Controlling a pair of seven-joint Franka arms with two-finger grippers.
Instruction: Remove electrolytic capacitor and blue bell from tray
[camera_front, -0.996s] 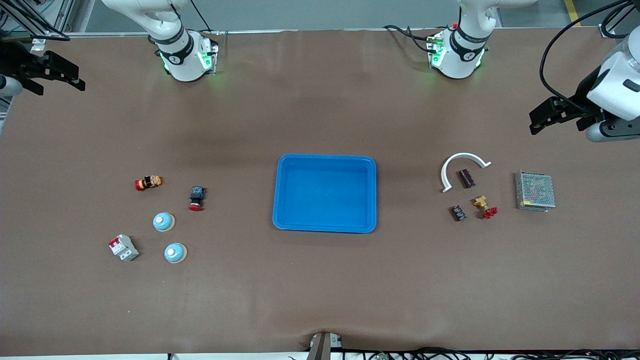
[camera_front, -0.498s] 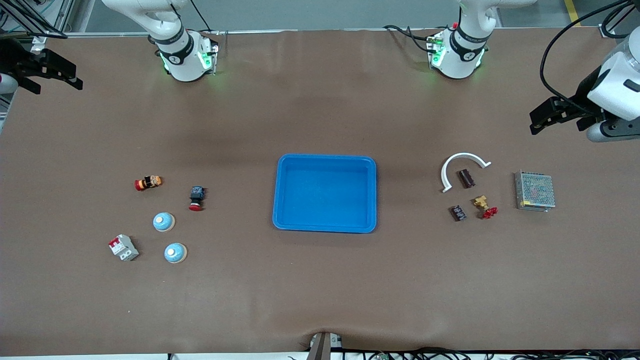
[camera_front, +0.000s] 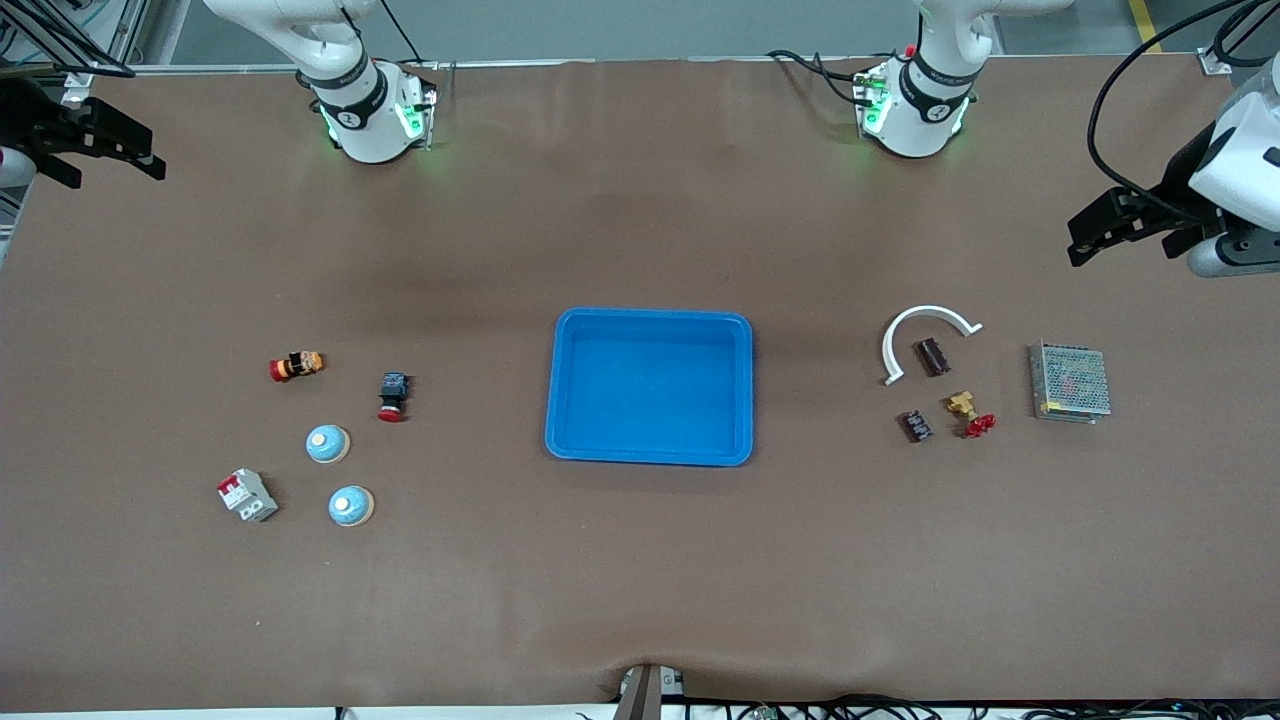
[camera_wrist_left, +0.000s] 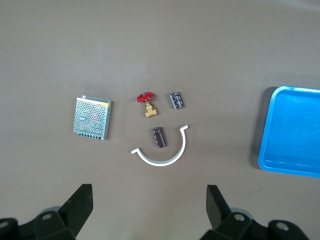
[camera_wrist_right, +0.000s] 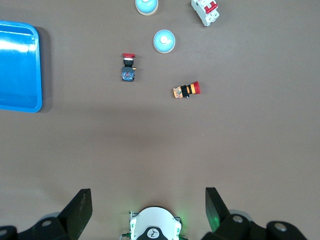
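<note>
The blue tray (camera_front: 650, 387) sits mid-table with open brown table (camera_front: 640, 560) on all four sides; nothing lies in it, so entry from above is unobstructed.

Toward the left arm's end, things are crowded. One capacitor (camera_front: 932, 357) lies inside the white curved strip (camera_front: 925, 335), which hems it on three sides. The other capacitor (camera_front: 916, 426) lies just beside the brass valve (camera_front: 967, 412). The mesh-covered box (camera_front: 1069, 381) stands apart from them.

Toward the right arm's end, spacing is looser. Two bells (camera_front: 327, 444) (camera_front: 350, 506) are apart from each other; the breaker (camera_front: 247, 495) is near the lower one. The two push-buttons (camera_front: 296, 366) (camera_front: 393, 396) lie apart.

Both grippers (camera_front: 1100, 228) (camera_front: 105, 150) are up at the table's ends, fingers spread.
</note>
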